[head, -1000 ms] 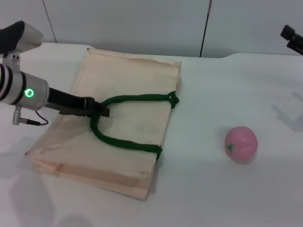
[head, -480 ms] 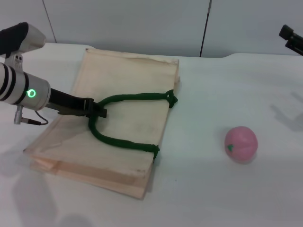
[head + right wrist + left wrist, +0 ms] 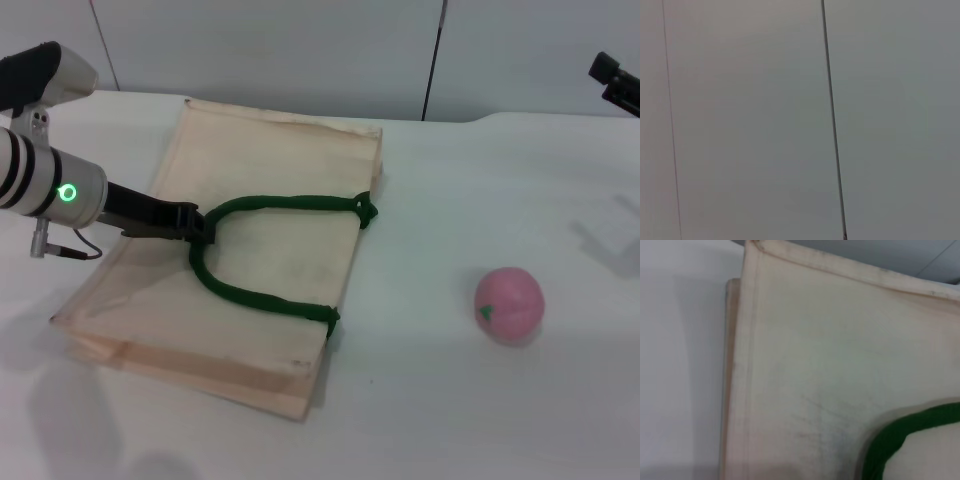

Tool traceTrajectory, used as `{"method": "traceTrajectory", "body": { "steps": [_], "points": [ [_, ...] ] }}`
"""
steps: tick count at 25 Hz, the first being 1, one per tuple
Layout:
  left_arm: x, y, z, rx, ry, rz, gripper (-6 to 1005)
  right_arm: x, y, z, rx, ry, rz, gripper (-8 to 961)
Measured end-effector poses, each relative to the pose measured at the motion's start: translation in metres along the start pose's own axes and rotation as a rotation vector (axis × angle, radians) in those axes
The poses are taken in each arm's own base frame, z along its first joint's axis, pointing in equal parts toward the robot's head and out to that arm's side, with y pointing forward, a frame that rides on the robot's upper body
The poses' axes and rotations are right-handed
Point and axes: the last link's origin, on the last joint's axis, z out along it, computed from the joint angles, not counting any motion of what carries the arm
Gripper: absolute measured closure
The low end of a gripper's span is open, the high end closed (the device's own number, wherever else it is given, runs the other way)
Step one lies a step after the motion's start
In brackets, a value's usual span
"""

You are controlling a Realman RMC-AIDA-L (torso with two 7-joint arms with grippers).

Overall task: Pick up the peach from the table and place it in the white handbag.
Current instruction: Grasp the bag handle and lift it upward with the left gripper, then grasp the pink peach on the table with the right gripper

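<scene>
The white handbag [image 3: 270, 150] lies flat on the table [image 3: 470, 180] at the left. Its green handle [image 3: 290, 204] loops over the top face. My left gripper [image 3: 203, 226] is closing on the bend of that handle, over the bag's left half. The left wrist view shows the bag's fabric [image 3: 815, 355] and a piece of the handle [image 3: 895, 440]. The peach [image 3: 509, 304] sits on the table to the right of the bag, apart from both grippers. My right gripper [image 3: 620, 85] is parked high at the right edge.
A grey panelled wall [image 3: 300, 50] runs behind the table; the right wrist view shows only this wall [image 3: 740, 120]. Bare tabletop lies between the bag and the peach.
My left gripper has moved slightly and is closing on the handle, and the bag shifted a little. The peach and the right arm have not moved.
</scene>
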Motion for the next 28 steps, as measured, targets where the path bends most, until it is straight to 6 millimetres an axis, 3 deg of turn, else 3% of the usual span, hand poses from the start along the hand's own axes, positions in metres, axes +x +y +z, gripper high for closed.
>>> {"method": "traceTrajectory", "body": {
  "steps": [5,17,22,28],
  "points": [
    [0.001,0.0,0.001,0.008,0.005,0.01,852,0.0,0.0,0.0,-0.001,0.001,-0.001,74],
    [0.007,0.006,0.003,-0.02,0.055,0.022,865,0.002,0.0,-0.001,-0.003,0.009,0.008,74],
    [0.014,0.017,-0.002,-0.122,0.12,0.044,872,0.004,0.001,-0.003,-0.036,0.058,0.03,74],
    [0.025,0.034,-0.023,-0.307,0.216,0.092,878,0.003,0.006,-0.006,-0.144,0.201,0.024,73]
  ]
}}
